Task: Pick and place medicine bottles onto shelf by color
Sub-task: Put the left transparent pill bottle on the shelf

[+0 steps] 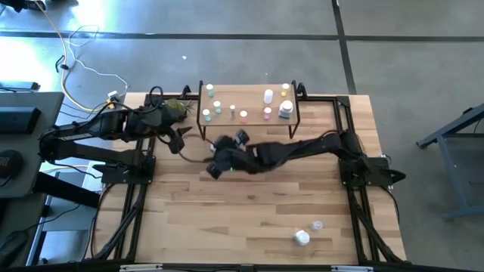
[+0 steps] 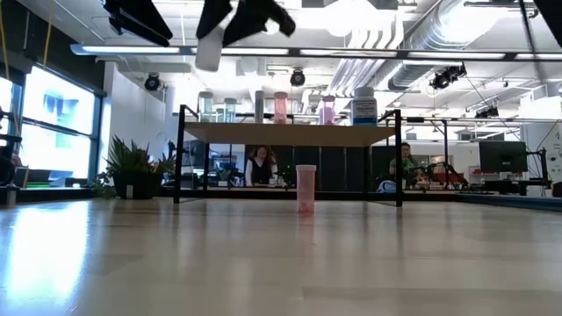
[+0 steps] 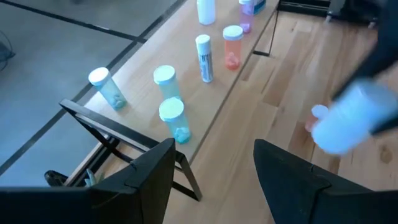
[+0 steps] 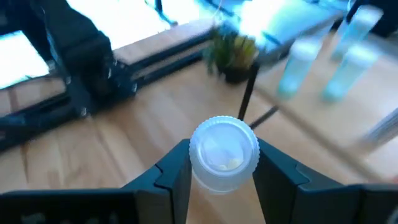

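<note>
Two arms reach toward the table's [image 1: 257,227] centre from opposite sides. The right arm stretches high above the table, its right pincer [image 4: 224,163] clamped on a white-capped bottle [image 4: 224,152], one finger pressing each side of the cap; in the high view this pincer [image 1: 221,165] sits just in front of the shelf's [image 1: 253,119] left half. The left arm is bent near the small plant [image 1: 178,108], and its left pincer [image 3: 214,168] stands part open, holding nothing, aimed along the shelf. In the left wrist view the held bottle [image 3: 351,118] is a pale blur and its contents cannot be read; in the low view both arms are cut off by the upper edge. The shelf is a light-wood board on thin black legs carrying several small bottles: blue-green ones [image 3: 172,119] at one end, a white one [image 3: 203,58], an orange one [image 3: 232,46]. One pink bottle [image 2: 305,189] stands on the table in front of the shelf. Two white bottles [image 1: 302,237] lie close together near the front edge.
</note>
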Robot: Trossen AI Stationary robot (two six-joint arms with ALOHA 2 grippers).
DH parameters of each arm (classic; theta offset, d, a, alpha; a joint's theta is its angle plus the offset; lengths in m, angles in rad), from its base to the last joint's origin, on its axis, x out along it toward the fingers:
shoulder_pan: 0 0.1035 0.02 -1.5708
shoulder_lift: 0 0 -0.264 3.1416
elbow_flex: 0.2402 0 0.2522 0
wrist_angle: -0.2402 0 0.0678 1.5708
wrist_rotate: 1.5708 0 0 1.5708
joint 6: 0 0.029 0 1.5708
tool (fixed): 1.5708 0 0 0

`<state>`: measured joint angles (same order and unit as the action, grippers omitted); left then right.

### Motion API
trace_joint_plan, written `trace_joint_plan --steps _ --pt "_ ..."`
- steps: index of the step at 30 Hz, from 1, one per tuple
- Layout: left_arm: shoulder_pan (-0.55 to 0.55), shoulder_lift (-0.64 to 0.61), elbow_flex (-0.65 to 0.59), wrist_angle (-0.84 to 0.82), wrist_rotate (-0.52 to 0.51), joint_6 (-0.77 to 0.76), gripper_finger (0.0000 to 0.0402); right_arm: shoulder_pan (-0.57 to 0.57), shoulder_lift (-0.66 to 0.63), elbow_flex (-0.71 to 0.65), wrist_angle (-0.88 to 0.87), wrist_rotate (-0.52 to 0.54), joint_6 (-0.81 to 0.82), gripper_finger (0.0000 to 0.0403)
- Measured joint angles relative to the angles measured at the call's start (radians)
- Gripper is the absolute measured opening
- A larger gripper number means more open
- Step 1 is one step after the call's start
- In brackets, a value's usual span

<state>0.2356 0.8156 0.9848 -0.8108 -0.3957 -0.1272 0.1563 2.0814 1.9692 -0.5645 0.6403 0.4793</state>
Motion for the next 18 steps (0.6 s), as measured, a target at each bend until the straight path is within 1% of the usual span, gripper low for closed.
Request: trace_joint_plan --steps 4,11,15,17,18 --pt "0.0 -0.006 0.0 -0.002 0.001 -0.001 0.0209 -0.048 0.0 0.119 -0.083 -0.001 -0.089 0.0128" --pt "0.0 -0.006 0.0 -0.027 0.001 -0.003 0.0209 -0.135 0.0 0.307 -0.151 -0.005 -0.296 0.0128" --pt "0.0 -0.006 0.0 -0.043 0.001 -0.019 0.0209 -0.188 0.0 0.388 -0.159 -0.069 -0.426 0.0128" --pt "0.0 -0.006 0.0 -0.044 0.001 -0.018 0.0209 -0.216 -0.016 0.379 -0.12 -0.105 -0.468 0.0128" --pt "0.0 -0.006 0.0 -0.044 0.001 -0.018 0.0209 -0.23 -0.026 0.372 -0.129 -0.122 -0.485 0.0128"
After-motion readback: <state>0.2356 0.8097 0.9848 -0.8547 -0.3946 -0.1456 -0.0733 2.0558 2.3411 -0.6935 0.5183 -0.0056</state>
